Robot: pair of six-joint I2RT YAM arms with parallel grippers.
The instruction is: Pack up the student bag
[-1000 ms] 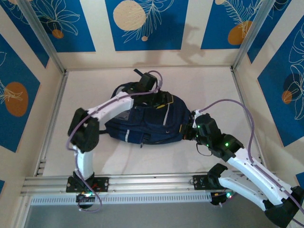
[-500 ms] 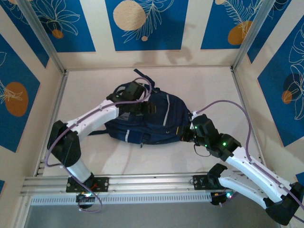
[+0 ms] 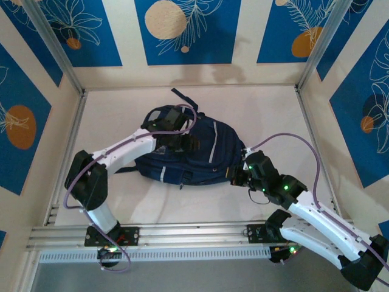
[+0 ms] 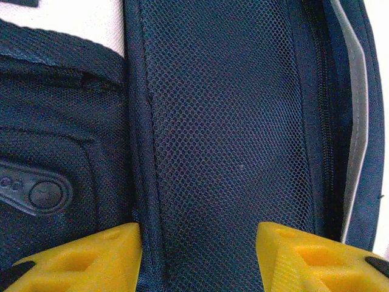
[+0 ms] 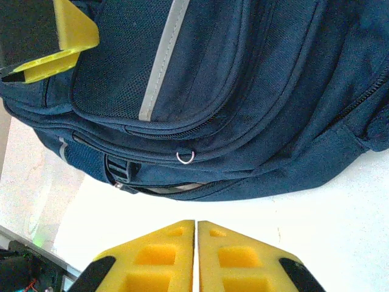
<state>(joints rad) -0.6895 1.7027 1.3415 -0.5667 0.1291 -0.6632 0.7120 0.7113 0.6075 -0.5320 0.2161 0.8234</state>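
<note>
Navy student bag [image 3: 209, 157], badge [image 4: 37, 193] seemingly unreadable; left gripper [image 4: 197, 234] spread, right gripper [image 5: 196, 231] clenched.

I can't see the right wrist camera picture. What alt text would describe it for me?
A navy-blue student bag with a grey reflective stripe lies on a white table. At the bottom edge, the yellow right end effector is shut and empty, apart from the bag.

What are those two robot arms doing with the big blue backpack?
They are working on packing the student bag, which lies flat on the white table. The left claw is down on top of the bag, open, straddling a mesh strip. The right claw is shut and empty, over the table just beside the bag's end.
</note>
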